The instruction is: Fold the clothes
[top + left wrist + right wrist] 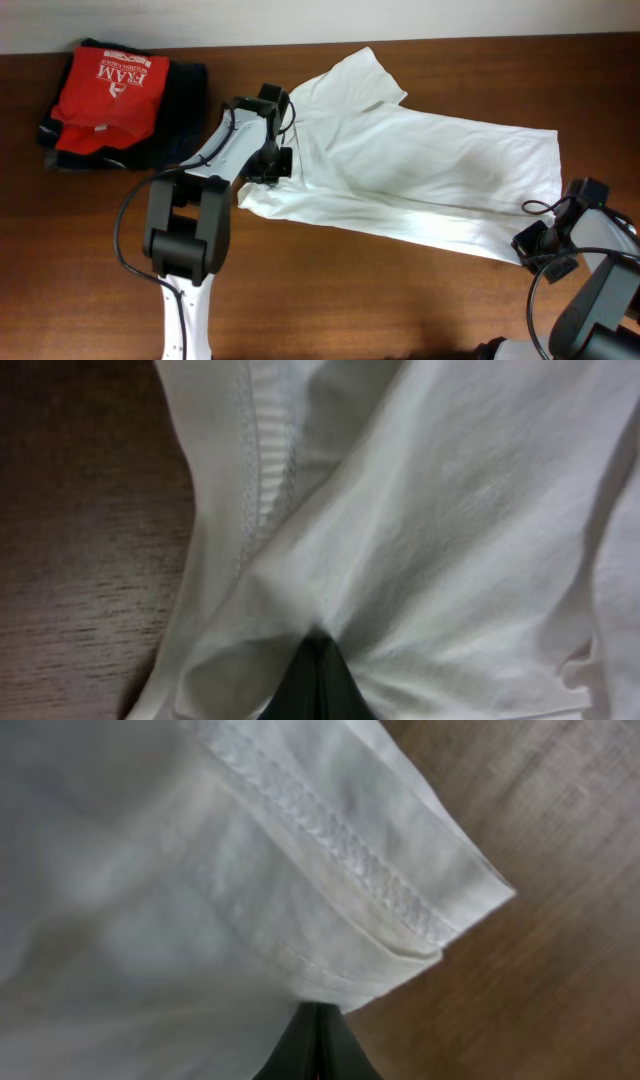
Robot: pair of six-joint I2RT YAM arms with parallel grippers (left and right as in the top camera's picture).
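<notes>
The white T-shirt (420,175) lies folded lengthwise across the middle of the wooden table, its print hidden. My left gripper (272,165) is shut on its left edge; in the left wrist view the dark fingertips (317,660) pinch bunched white fabric (420,510) beside a stitched hem. My right gripper (535,245) is shut on the shirt's lower right corner; in the right wrist view the closed fingertips (318,1025) grip the hemmed corner (330,860) just above the table.
A red shirt with white "FRAM" lettering (108,92) lies on a pile of dark folded garments (170,120) at the back left. Bare brown table (380,300) runs along the front. A pale wall borders the far edge.
</notes>
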